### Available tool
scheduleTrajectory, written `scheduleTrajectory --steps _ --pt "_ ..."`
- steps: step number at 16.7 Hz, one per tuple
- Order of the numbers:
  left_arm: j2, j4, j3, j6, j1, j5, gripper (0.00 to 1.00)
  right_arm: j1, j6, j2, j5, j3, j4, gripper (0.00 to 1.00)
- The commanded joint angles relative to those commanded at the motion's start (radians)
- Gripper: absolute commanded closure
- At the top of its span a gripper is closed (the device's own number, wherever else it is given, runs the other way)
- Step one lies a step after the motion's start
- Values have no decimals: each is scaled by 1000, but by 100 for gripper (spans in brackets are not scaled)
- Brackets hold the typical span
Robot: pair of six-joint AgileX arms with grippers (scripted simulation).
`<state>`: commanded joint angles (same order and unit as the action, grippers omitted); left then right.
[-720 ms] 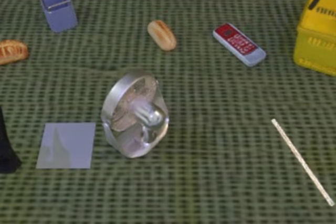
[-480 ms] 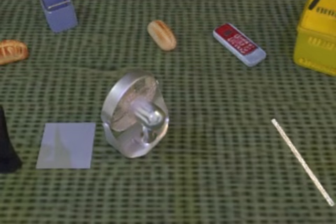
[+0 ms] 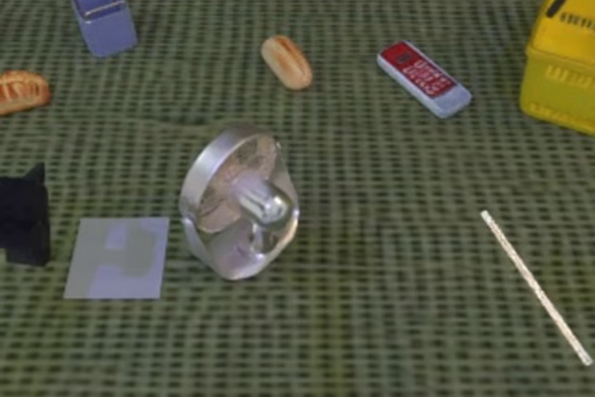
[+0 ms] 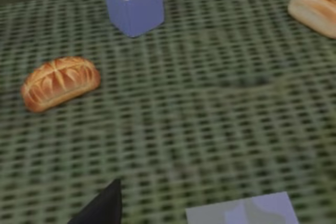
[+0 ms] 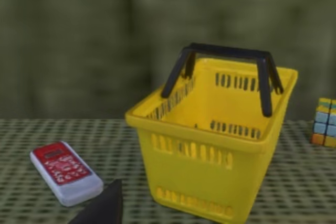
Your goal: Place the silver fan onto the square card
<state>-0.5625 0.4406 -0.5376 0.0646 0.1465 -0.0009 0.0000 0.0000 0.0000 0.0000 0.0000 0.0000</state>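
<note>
We start from the bench (image 3: pixel 390 323) with its green woven cloth, since everything rests on it. The round shiny silver metal fan (image 3: pixel 240 202) stands tilted on its thick ring somewhat left of the middle, just beside the thin pale lavender-grey square card (image 3: pixel 117 257), which lies flat nearer the left edge (a shadow falls across it). Our left gripper (image 3: pixel 24 216) sits at the left edge beside the card, holding nothing, and we cannot tell how far its jaws are parted. To do this reach well, we judge it should pass above the card, then close on the ring's rim rather than the slick hub. The right gripper is out of the top view, parked near the yellow plastic basket (image 5: pixel 215 145).
</note>
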Motion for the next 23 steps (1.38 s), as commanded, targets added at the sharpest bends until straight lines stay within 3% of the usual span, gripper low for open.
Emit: scheduleTrajectory --steps 8,13,18,23 --pt "-873 530 -852 73 191 3 0 0 0 0 0 0 0 0" --pt "-1316 819 -1265 115 292 4 0 0 0 0 0 0 0 0" --pt "-1559 1005 -1484 140 352 4 0 0 0 0 0 0 0 0" --pt "-1587 1030 -1511 143 360 4 0 0 0 0 0 0 0 0"
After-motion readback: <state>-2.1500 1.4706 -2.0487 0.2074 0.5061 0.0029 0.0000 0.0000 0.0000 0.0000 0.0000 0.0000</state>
